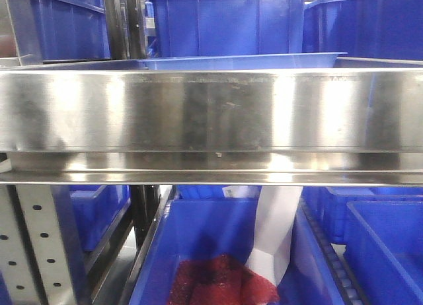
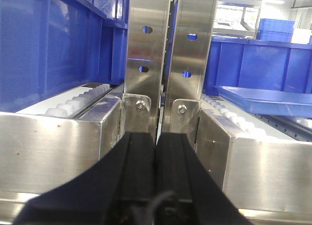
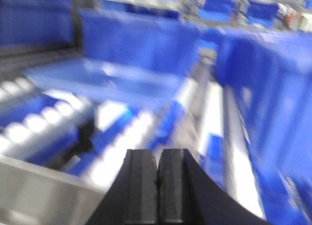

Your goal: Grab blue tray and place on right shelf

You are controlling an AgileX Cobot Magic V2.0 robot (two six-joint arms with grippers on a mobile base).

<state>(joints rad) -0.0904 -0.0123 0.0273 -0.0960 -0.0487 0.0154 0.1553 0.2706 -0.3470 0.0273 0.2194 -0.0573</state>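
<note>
The blue tray (image 1: 244,61) lies flat on the steel shelf, just behind its broad shiny front lip (image 1: 211,110). In the left wrist view the tray (image 2: 265,99) rests on the white rollers of the right shelf (image 2: 265,159), to the right of my left gripper (image 2: 156,136). That gripper is shut and empty, facing the perforated uprights (image 2: 168,45). In the blurred right wrist view the tray (image 3: 107,79) lies ahead and to the left of my right gripper (image 3: 157,154), which is shut and empty.
Deep dark-blue bins stand behind the tray (image 1: 225,18) and on the left shelf (image 2: 53,45). Below the shelf, a blue bin (image 1: 218,252) holds a red mesh and a white object. More bins line the right side (image 3: 273,88).
</note>
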